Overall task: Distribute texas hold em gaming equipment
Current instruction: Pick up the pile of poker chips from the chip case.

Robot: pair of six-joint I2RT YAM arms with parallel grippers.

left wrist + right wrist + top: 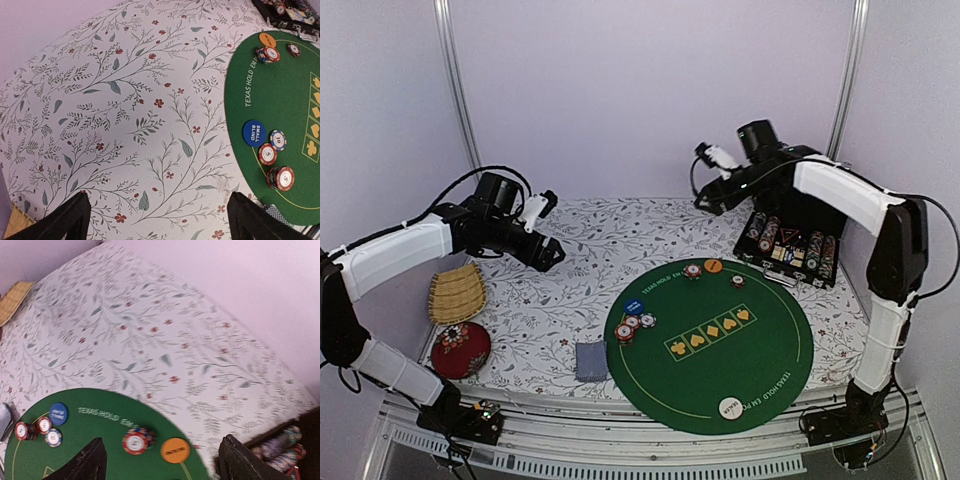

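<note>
Several chips (267, 153), red-white 5s and a blue-white 10, sat on the green mat (285, 95) right by the blue disc (253, 133) reading "SMALL BLIND". Mat said "TEXAS HOLD EM". I saw left gripper (159, 210) and right gripper (162, 445) both spread wide, empty.

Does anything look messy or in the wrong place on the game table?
Nothing is spilled or broken. Only the grey-blue cards stand out: they lie on the flowered cloth beside the green mat, while the chips and button discs sit on it.
</note>
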